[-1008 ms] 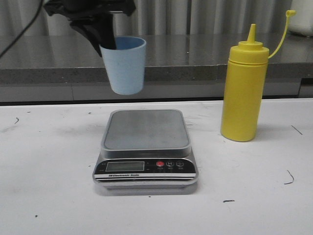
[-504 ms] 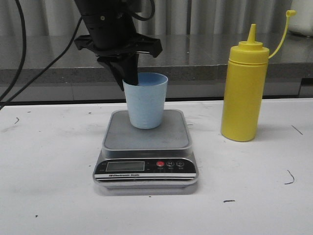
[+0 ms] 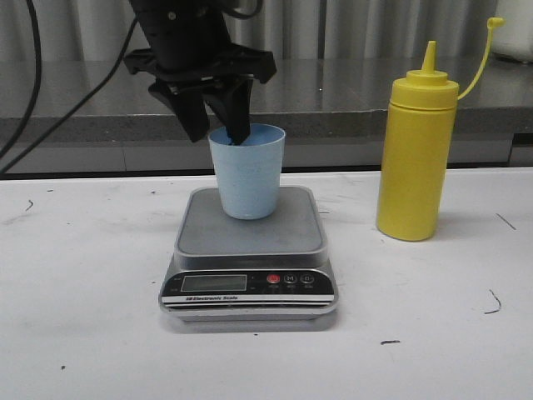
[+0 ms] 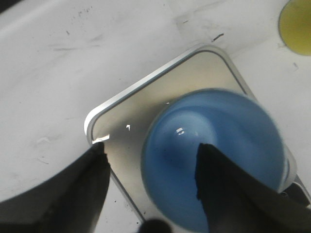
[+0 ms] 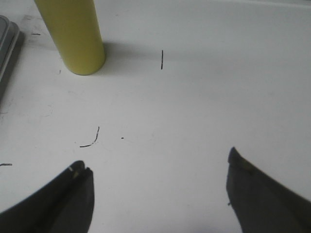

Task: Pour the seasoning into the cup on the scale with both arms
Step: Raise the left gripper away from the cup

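The cup (image 3: pixel 247 171) stands on the scale (image 3: pixel 248 250) at frame centre, the left gripper (image 3: pixel 218 115) spread around its rim. Lift straight up to avoid tipping it. Right gripper (image 5: pixel 158 182) open; the seasoning (image 3: pixel 416 158) waits at right.

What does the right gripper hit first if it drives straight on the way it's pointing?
Most likely bare table: the open right gripper points down at it with nothing between. The yellow bottle stands off to one side; depth is unclear.
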Action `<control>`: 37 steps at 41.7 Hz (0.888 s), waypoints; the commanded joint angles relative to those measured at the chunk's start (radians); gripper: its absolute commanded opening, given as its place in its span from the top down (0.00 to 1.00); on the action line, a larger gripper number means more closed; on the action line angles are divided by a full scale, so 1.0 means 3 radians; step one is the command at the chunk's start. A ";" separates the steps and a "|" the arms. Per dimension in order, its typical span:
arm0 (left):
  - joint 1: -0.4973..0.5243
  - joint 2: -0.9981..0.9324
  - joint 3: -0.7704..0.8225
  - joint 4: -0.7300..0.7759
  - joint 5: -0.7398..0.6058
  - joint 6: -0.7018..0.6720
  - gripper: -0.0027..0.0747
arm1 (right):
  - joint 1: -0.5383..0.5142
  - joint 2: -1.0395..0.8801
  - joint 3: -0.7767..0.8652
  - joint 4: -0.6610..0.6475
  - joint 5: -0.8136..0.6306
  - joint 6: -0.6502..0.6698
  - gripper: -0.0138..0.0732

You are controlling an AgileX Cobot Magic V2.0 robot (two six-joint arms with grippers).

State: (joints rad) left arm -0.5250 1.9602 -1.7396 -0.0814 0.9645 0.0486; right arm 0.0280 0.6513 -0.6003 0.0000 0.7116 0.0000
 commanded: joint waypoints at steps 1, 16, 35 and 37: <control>-0.0024 -0.0393 -0.0068 -0.0011 -0.0100 -0.0018 0.41 | -0.0011 0.0015 -0.0101 -0.0034 -0.0202 -0.0036 0.17; -0.0024 -0.1526 0.0959 0.0120 -0.0635 -0.0018 0.41 | -0.0011 0.0015 -0.0101 -0.0034 -0.0202 -0.0036 0.17; 0.0017 -0.3142 0.2216 0.0190 -0.0771 -0.0024 0.41 | -0.0011 0.0015 -0.0101 -0.0034 -0.0202 -0.0036 0.17; 0.0017 -0.3318 0.2328 0.0190 -0.0771 -0.0049 0.41 | -0.0011 0.0015 -0.0101 -0.0034 -0.0202 -0.0036 0.17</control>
State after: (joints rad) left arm -0.5230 1.0559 -1.0613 -0.0257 0.8008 0.0486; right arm 0.0280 0.6513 -0.6003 0.0000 0.7116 0.0000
